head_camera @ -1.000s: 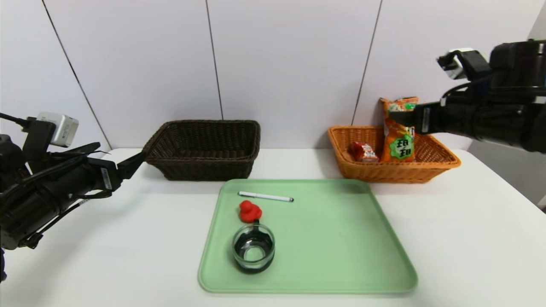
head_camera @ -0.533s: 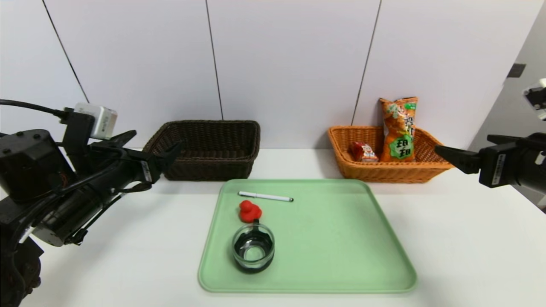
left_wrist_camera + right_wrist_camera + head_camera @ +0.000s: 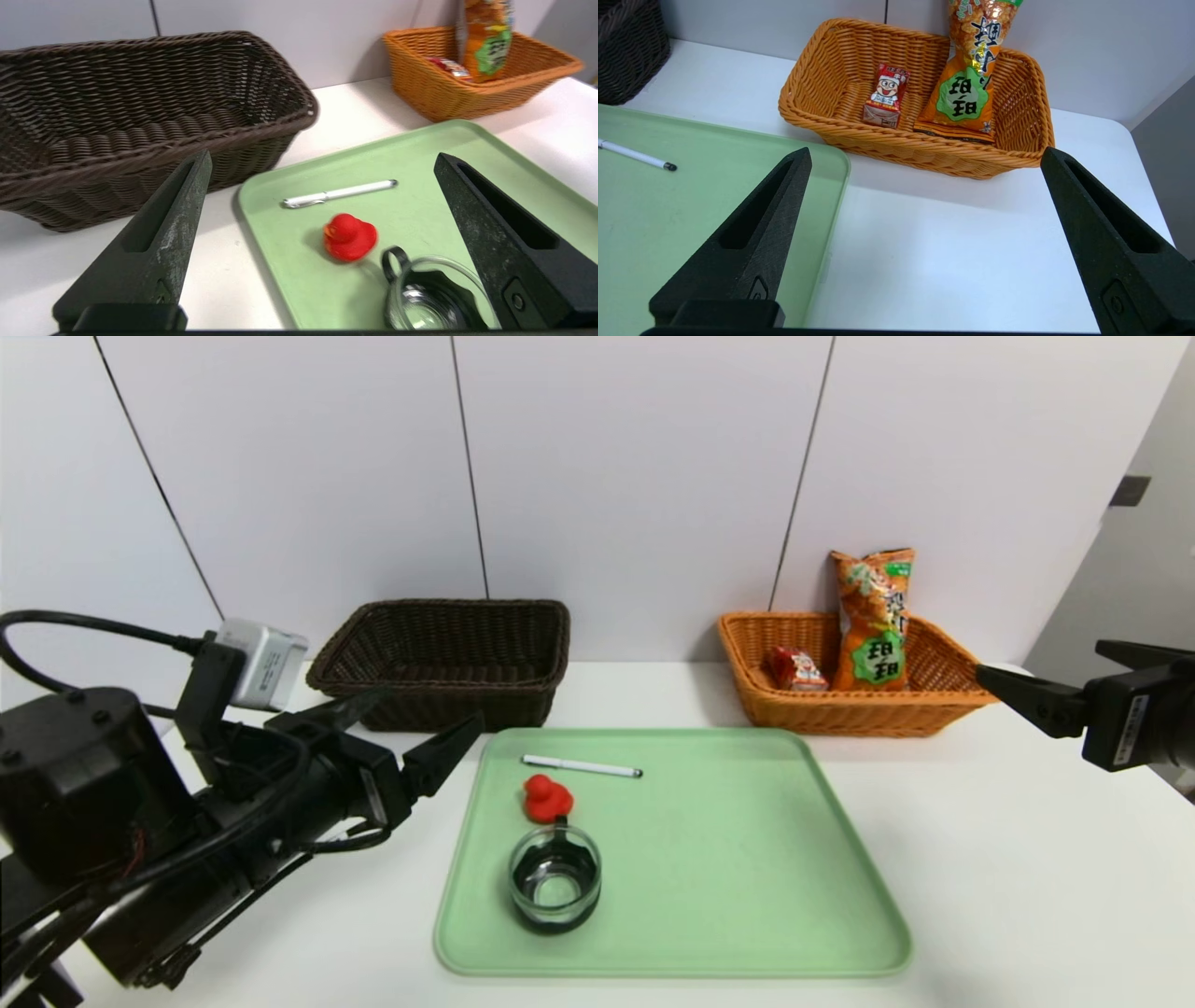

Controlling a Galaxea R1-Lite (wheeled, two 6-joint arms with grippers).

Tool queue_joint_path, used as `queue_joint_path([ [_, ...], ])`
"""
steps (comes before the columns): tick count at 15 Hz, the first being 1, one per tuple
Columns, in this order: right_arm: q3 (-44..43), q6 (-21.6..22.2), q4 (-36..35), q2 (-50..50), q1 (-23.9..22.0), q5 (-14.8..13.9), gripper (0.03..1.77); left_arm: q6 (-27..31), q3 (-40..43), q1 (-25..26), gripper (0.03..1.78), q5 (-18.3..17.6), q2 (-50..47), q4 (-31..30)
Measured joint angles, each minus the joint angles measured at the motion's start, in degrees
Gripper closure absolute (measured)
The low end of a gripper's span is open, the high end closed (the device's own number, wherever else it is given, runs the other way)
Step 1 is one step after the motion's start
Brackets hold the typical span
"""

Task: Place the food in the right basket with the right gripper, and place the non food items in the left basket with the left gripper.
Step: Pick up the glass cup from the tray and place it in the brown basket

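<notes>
Spanning a white table before pale panelled walls, green tray (centred); both grippers' jaws spread.

Two baskets: one dark brown basket, one orange basket. One tray. One pen, one duck, one glass cup, one snack bag, one drink carton.

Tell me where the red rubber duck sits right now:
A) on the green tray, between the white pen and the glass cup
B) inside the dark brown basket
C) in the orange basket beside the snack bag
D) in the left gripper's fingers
A: the red rubber duck rests on the green tray, between the white pen and the glass cup; the left gripper is open beside the tray.
</notes>
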Motion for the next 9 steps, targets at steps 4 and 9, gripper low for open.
queue_joint_path([
  [4, 0.69, -0.09, 0.02, -0.06, 0.0, 0.02, 0.11, -0.02, 15.19, -0.56, 0.12, -8.17, 1.62, -16.37],
  [9, 1.29, -0.16, 0.0, -0.3, 0.0, 0.0, 0.11, 3.58, 17.74, -3.54, 0.12, -10.45, 4.66, -18.15],
])
